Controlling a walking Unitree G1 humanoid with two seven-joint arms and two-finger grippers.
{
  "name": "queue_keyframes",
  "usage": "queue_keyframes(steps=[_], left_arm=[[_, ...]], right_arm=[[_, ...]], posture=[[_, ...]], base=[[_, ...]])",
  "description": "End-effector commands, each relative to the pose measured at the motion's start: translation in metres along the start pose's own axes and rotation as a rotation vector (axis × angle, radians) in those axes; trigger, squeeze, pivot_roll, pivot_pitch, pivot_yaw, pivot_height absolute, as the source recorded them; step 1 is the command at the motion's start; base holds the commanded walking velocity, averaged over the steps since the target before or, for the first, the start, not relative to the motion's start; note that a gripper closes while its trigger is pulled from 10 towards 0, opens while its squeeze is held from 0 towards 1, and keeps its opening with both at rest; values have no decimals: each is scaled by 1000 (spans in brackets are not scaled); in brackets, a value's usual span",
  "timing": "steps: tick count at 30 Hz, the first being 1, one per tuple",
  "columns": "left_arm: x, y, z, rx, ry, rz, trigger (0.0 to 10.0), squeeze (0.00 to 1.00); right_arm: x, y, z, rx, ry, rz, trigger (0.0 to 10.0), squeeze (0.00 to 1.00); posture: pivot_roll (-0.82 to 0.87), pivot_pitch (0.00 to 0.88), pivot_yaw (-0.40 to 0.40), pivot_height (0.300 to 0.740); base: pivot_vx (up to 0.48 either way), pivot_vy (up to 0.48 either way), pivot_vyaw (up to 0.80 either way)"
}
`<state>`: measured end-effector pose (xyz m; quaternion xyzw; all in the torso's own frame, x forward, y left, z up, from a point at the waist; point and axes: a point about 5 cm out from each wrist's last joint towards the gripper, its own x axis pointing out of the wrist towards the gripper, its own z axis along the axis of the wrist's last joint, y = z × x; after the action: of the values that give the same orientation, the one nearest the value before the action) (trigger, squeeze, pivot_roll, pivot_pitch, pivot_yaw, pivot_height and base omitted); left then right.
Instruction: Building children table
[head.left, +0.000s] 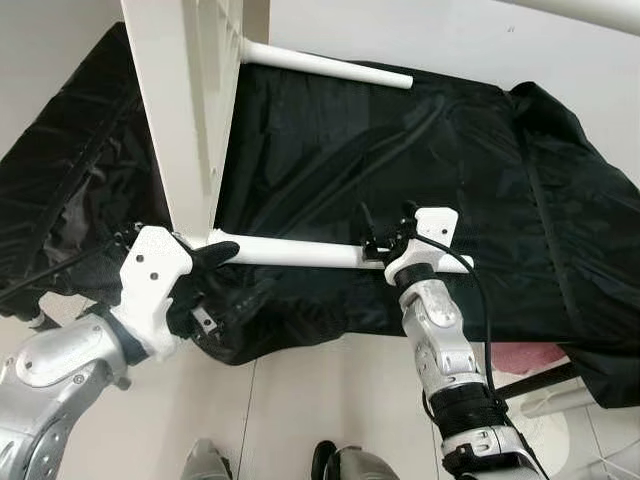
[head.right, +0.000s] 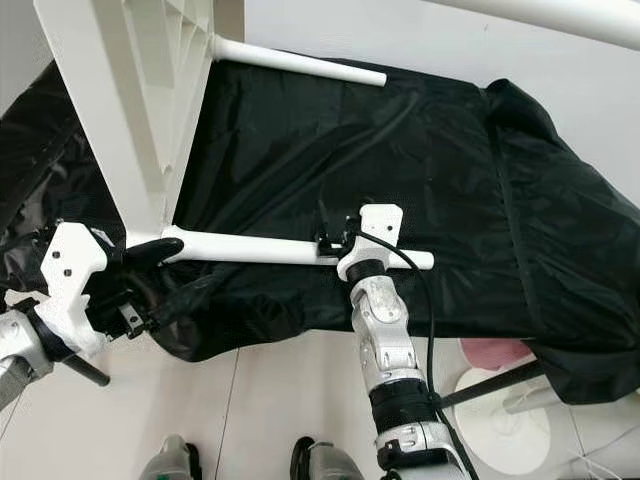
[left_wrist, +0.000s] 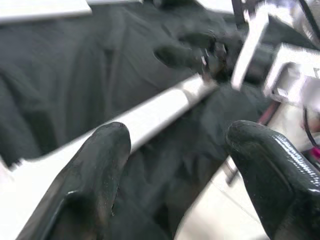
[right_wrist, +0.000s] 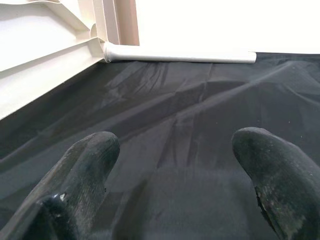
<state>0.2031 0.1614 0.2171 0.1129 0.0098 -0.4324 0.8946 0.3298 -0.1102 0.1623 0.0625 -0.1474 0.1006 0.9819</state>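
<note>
White tabletop (head.left: 185, 110) on edge over black cover (head.left: 430, 190), near leg (head.left: 300, 252) spanning left gripper (head.left: 205, 275) and right gripper (head.left: 385, 240), both released, fingers spread.

1. Left gripper (head.left: 215, 262): white plastic bracket with small dark screws, two long black fingers.
2. Right gripper (head.left: 385, 238): white bracket, with a black cable running down the arm.
3. Both forearms: silver metal shells with black joint rings.

The tabletop (head.left: 185, 110) stands on edge at left, two legs (head.left: 300, 252) jutting rightward over the cloth (head.left: 420, 190).
</note>
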Motion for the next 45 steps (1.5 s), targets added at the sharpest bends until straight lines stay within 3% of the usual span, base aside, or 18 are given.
queue_keyframes(steps=[1, 10, 12, 16, 21, 28, 32, 37, 45], left_arm=[[-1, -8, -1, -22, 11, -71, 10000, 0], [9, -5, -5, -16, 9, -24, 10000, 0], [15, 2, -10, -7, 18, 45, 10000, 0], [19, 4, -11, -8, 16, 74, 10000, 0], [30, 10, -13, -15, 11, 149, 10000, 0], [39, 27, -23, 6, 62, 275, 10000, 0], [42, 32, -20, 32, 36, 319, 10000, 0], [53, 37, -20, 54, -2, 382, 10000, 0], [67, 32, -22, 40, -43, 416, 10000, 0]], right_arm=[[-5, 0, -7, 9, 32, 13, 10000, 0], [-5, 4, -12, 7, 70, 39, 10000, 0], [-10, 3, -17, 11, 108, 32, 10000, 0], [-13, 2, -20, 25, 130, 26, 10000, 0], [-25, 7, -33, 118, 263, 24, 10000, 0], [-30, 19, -29, 166, 280, 68, 10000, 0], [-30, 21, -25, 159, 258, 78, 10000, 0], [-25, 2, -9, 27, 112, 35, 10000, 0], [-16, -12, 5, -15, 24, -28, 10000, 0]], posture=[[143, 174, -111, 740], [144, 175, -116, 740], [143, 177, -118, 740], [138, 178, -118, 740], [127, 178, -116, 740], [117, 176, -112, 740], [113, 171, -113, 740], [108, 160, -112, 740], [116, 147, -115, 740]], base=[[0, 0, 0], [0, 0, 0], [0, 0, 0], [0, 0, 0], [0, 0, 0], [0, 0, 0], [0, 0, 0], [0, 0, 0], [0, 0, 0]])
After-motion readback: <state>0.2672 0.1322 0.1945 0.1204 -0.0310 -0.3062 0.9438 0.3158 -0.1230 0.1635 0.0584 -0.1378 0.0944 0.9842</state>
